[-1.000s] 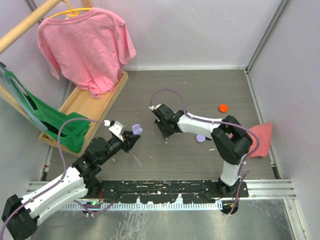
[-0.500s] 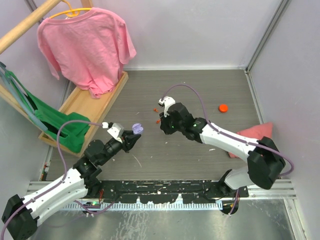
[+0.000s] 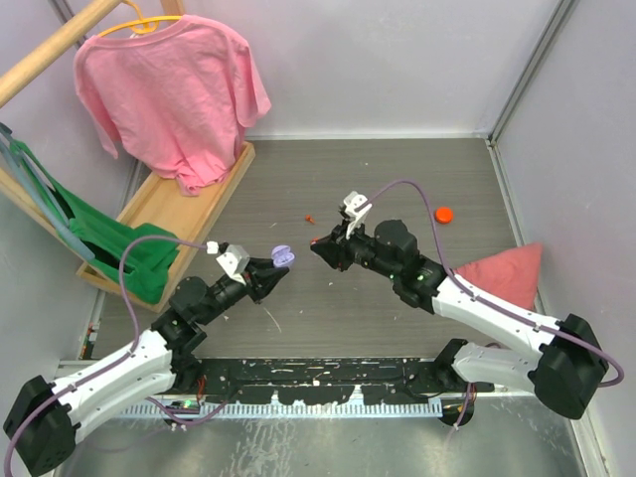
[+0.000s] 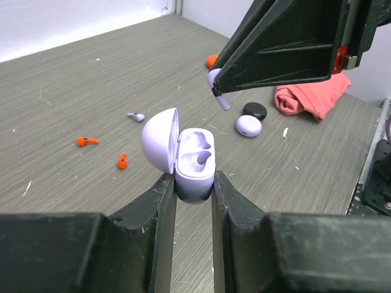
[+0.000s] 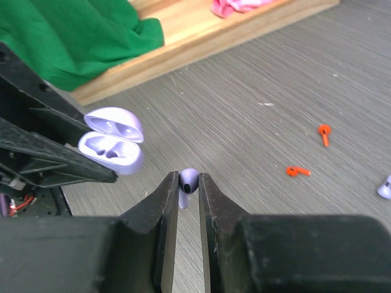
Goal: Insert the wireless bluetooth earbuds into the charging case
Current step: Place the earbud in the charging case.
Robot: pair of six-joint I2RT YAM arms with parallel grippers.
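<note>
My left gripper point(image 4: 193, 180) is shut on an open lilac charging case point(image 4: 194, 160) with two empty sockets, held above the table; it also shows in the top view point(image 3: 281, 256). My right gripper point(image 5: 186, 178) is shut on a lilac earbud point(image 5: 187, 182), stem down. In the left wrist view that earbud point(image 4: 215, 85) hangs a short way above and to the right of the open case, apart from it. A second lilac earbud point(image 4: 135, 116) lies on the table. A small black round puck point(image 4: 255, 110) lies farther off, closed. No black earbuds show.
A closed lilac case point(image 4: 248, 125) sits beside the black puck. Two orange earbuds point(image 4: 87, 141) point(image 4: 122, 160) and an orange disc point(image 3: 443, 213) lie on the table. A pink cloth point(image 3: 507, 273) is at the right. A wooden rack point(image 3: 184, 209) with green cloth point(image 3: 129, 253) stands at the left.
The right arm has risen from the table, bringing its gripper with the lilac earbud up close to the left gripper. The left gripper with the open case has shifted slightly right.
</note>
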